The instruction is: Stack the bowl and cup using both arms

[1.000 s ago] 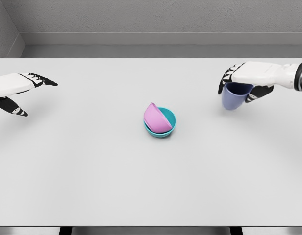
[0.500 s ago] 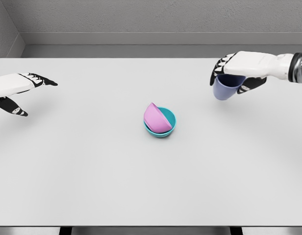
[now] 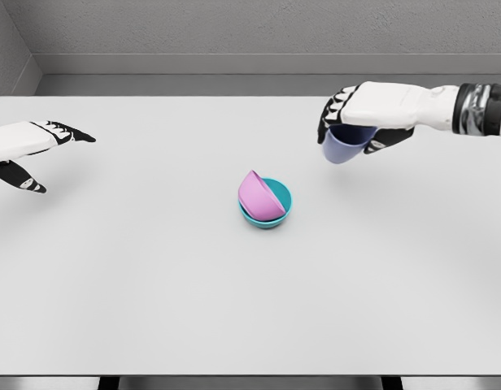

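Cup (image 3: 343,145) right of nested bowls (image 3: 265,201)

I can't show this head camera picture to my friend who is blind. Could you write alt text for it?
The robot's white right hand holds a blue-purple cup by its rim above a white table, up and to the right of a pink bowl sitting tilted inside a teal bowl at the table's centre. Its left hand hovers open and empty at the far left edge.
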